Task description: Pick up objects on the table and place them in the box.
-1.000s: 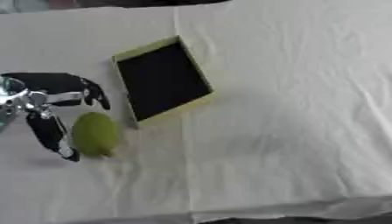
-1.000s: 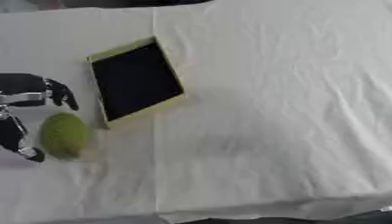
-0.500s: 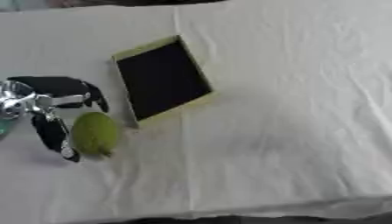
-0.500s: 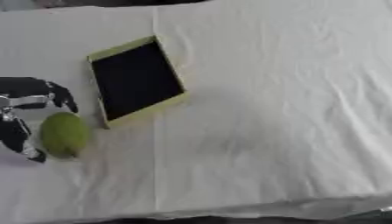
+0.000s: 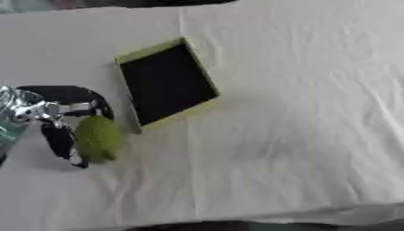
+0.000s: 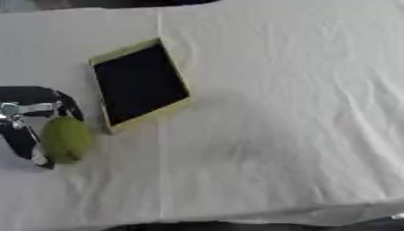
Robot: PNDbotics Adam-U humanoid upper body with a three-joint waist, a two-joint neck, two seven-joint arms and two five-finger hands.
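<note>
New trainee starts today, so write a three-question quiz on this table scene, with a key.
1. True or false: the box already holds the green fruit.
2. Which robot hand is at the green fruit? A) left B) right C) both
3. Fill in: the box lies on a ____ tablecloth.

Key
1. False. The green fruit lies on the tablecloth, beside the box's near left corner; the box's dark inside shows nothing in it.
2. A. The left robot hand comes in from the left edge with its fingers curved around the fruit; no right robot hand shows in either view.
3. White.
</note>
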